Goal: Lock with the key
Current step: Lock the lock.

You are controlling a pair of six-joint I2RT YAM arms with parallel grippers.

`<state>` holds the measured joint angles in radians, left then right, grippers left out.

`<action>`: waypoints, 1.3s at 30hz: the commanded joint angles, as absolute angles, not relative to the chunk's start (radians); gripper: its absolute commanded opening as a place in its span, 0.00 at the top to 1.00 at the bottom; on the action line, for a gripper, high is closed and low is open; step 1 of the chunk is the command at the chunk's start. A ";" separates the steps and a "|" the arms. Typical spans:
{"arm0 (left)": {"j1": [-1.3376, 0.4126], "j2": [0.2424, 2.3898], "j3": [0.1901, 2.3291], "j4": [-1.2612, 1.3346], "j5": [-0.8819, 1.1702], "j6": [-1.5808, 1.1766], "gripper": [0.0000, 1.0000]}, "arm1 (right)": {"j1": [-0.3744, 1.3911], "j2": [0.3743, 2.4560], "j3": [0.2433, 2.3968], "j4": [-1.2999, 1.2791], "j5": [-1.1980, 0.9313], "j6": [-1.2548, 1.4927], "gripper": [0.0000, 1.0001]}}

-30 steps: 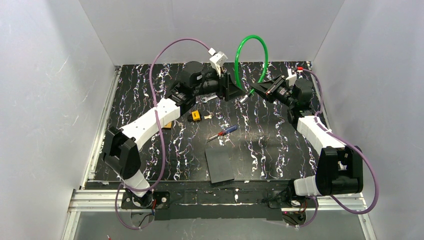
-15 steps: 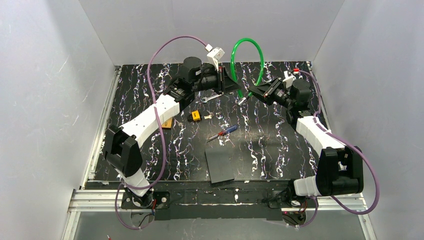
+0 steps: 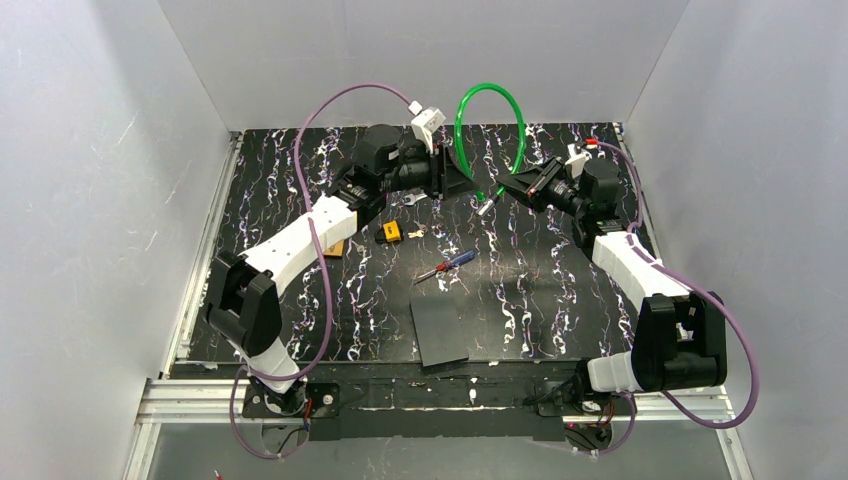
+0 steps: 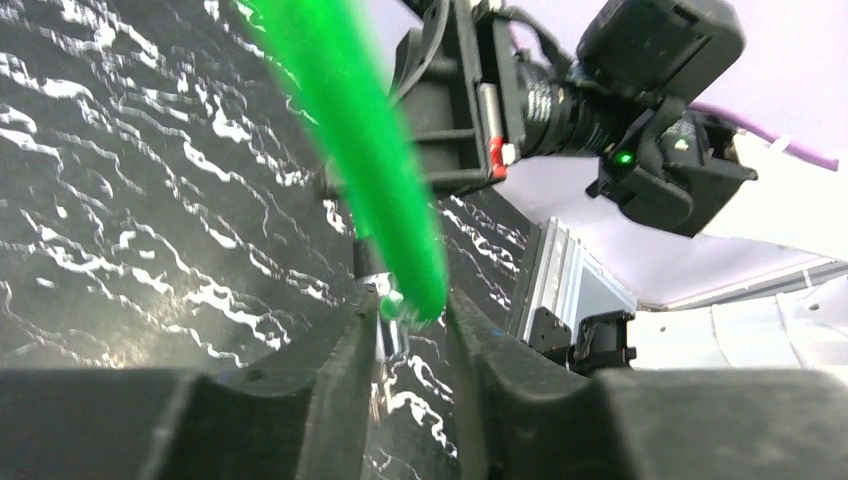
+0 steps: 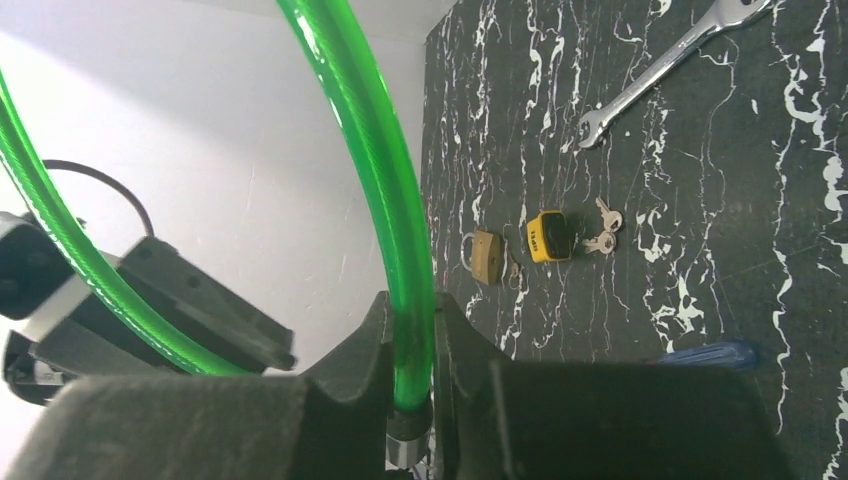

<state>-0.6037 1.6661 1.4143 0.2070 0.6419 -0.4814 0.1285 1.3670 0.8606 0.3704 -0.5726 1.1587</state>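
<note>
Black desk (image 3: 560,290) with white marbling, grey walls on three sides. Green cable loop (image 3: 490,88) stands arched above the far middle of the desk, and all places below are taken from it. Left tool (image 4: 410,320) is at the loop's left leg, fingers closed on the cable just above its metal end. Right tool (image 5: 410,330) is at the loop's right leg, fingers pressed tight against both sides of the cable. Flat black pad (image 3: 438,330) lies well to the near side of the loop, close to the desk's front edge. Red-and-blue screwdriver (image 3: 447,265) lies between pad and loop. Silver wrench (image 5: 670,60) lies just below the loop's left leg. Brass padlock (image 5: 486,256) sits near-left of the loop, partly under the left arm. The key (image 3: 391,232), with its plain metal head, lies on the desk near-left of the loop, between padlock and screwdriver, in neither tool.
</note>
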 commanded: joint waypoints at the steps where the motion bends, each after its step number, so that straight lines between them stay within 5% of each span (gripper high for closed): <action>1: -0.597 1.602 1.349 0.232 0.678 -0.465 0.60 | 0.114 1.347 0.876 0.450 -0.555 1.171 0.99; 5: -0.598 1.585 1.307 0.232 0.684 -0.445 0.51 | 0.114 1.349 0.876 0.461 -0.554 1.181 0.99; 17: -0.641 1.606 1.271 0.232 0.675 -0.411 0.56 | 0.114 1.353 0.880 0.469 -0.559 1.188 0.99; 31: -0.644 1.614 1.251 0.232 0.688 -0.420 0.79 | 0.110 1.353 0.891 0.485 -0.566 1.206 0.99; 39: -0.644 1.624 1.259 0.232 0.695 -0.418 0.76 | 0.109 1.353 0.885 0.497 -0.574 1.213 0.99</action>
